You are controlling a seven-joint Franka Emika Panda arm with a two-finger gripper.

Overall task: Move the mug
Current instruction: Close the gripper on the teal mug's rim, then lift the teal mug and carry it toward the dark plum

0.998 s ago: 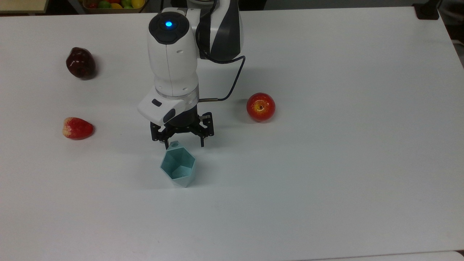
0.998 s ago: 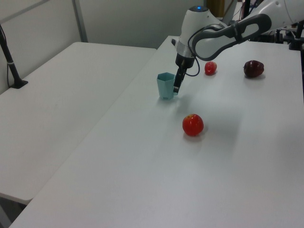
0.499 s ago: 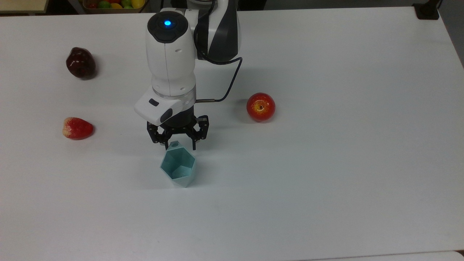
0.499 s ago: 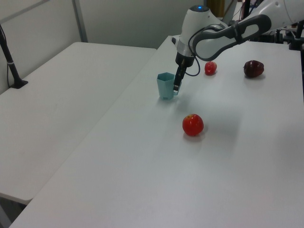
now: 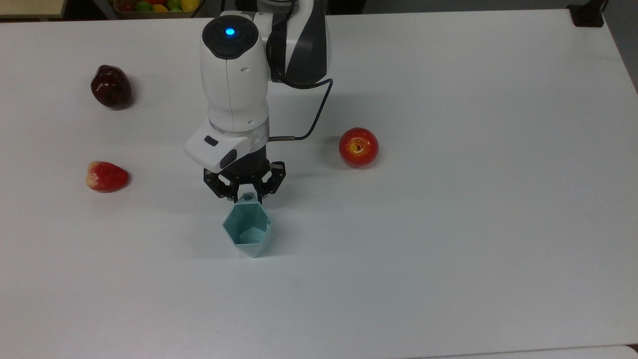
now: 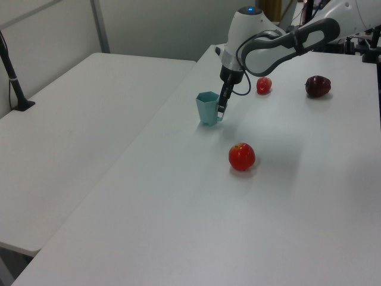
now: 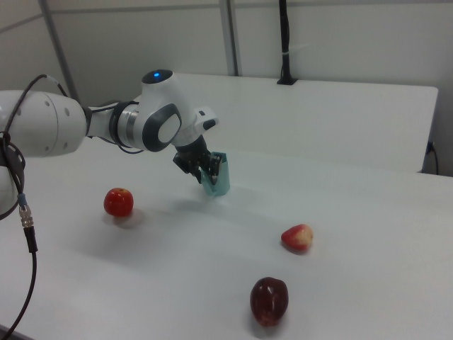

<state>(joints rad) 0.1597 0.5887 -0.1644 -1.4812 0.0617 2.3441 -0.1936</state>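
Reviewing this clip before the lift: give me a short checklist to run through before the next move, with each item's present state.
1. Hand closed on the mug's tab at the rim: not yet, fingers still closing around it in the top view.
2. Mug upright: ok, it stands straight in the left view.
3. Grip firm enough for lifting: cannot tell.
4. Red apple apart from the mug: ok.
5. Pale red fruit and dark red fruit away from the mug: ok.
6. Bare table around the mug: ok.
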